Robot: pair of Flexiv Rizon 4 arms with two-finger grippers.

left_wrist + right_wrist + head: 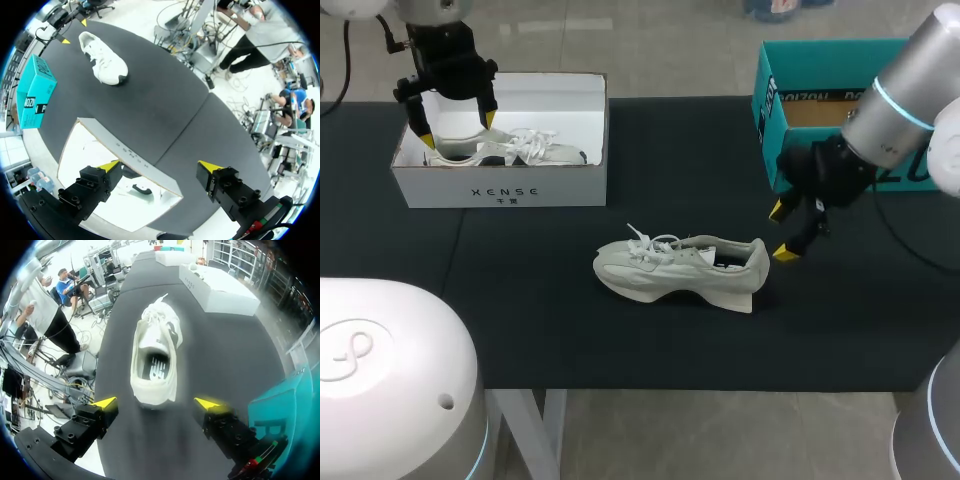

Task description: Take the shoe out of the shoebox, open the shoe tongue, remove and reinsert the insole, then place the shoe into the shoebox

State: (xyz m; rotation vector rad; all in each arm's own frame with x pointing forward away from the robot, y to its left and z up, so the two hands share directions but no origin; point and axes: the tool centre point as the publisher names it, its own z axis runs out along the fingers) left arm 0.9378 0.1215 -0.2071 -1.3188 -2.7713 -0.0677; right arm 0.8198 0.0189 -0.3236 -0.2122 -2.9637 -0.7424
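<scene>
At the tabletop's [520, 320] far left corner sits the white shoebox [500, 185], lid off, with a second white shoe [510, 150] lying inside. The left arm [445, 50] hangs over the box's left end. Its jaws are spread wide and hold nothing, one yellow tip above the box interior and the other outside the near wall.

The shoe [680, 268] to be worked on is already out of the box. It stands on its sole near the middle of the tabletop, toe toward the left edge and heel toward the right, with loose laces heaped over the tongue. The right wrist view looks straight down its collar, and a dark printed insole shows inside.

Just beside the heel, the right arm [895, 110] holds its jaws parted and empty, apart from the shoe. A teal box [770, 100] stands behind it at the far right corner.

The tongue step looks to be next, and the risks follow from that:
- **Sliding or tipping:** nothing pins the shoe down, so a push from the heel side would probably skid it or tip it on its sculpted sole.
- **Snagged laces:** the laces could catch on a fingertip.
- **Lifting the shoe:** pulling the insole with only one arm engaged may raise the whole shoe.
- **Tight return:** the box already holds a shoe, so putting this one back may be a squeeze.
</scene>
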